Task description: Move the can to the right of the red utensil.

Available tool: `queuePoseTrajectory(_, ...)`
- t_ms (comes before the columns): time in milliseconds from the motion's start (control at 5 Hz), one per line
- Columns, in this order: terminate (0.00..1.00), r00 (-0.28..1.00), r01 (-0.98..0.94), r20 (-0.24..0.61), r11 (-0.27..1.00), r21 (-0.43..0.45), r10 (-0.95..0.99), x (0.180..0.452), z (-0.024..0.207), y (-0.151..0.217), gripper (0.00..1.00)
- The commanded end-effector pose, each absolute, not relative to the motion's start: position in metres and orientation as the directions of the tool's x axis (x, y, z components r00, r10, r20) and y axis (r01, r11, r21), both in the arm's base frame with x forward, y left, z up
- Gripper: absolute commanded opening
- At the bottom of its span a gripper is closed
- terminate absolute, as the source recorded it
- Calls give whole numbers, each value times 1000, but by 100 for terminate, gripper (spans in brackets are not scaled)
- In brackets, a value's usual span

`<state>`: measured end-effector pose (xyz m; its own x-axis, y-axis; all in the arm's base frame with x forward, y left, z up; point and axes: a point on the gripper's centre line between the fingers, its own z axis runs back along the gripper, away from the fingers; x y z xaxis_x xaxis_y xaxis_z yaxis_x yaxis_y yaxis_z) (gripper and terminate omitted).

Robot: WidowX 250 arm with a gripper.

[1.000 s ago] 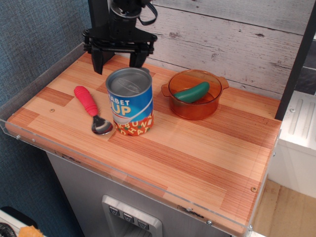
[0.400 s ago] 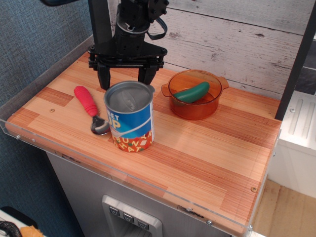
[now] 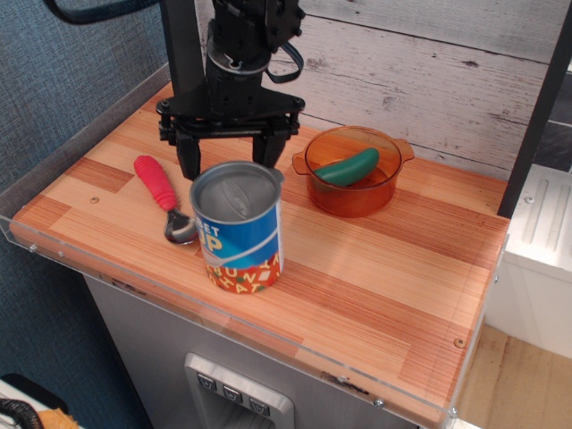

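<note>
- Striped wooden tabletop (image 3: pixel 375 268) with a clear plastic rim, backed by a grey plank wall and a blue textured wall on the left.
- The can (image 3: pixel 239 226) stands upright near the front edge, grey lid up, blue label and red lettered band facing the camera.
- The red utensil (image 3: pixel 166 198) lies just left of the can, its metal bowl close to the can's base; whether they touch is unclear.
- The gripper (image 3: pixel 230 154) hangs directly behind the can, fingers spread apart and holding nothing.
- An orange translucent pot (image 3: pixel 354 170) sits to the right rear, with a green pickle-shaped object (image 3: pixel 347 167) inside.
</note>
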<state>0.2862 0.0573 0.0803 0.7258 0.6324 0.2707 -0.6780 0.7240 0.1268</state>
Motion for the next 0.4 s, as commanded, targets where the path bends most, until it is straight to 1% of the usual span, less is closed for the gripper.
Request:
queuePoseTrajectory(0,0,731,-658,305,749,77,610,270,100,42,100)
queuePoseTrajectory(200,0,757,-623,308,779,72,577,266,103,31,100)
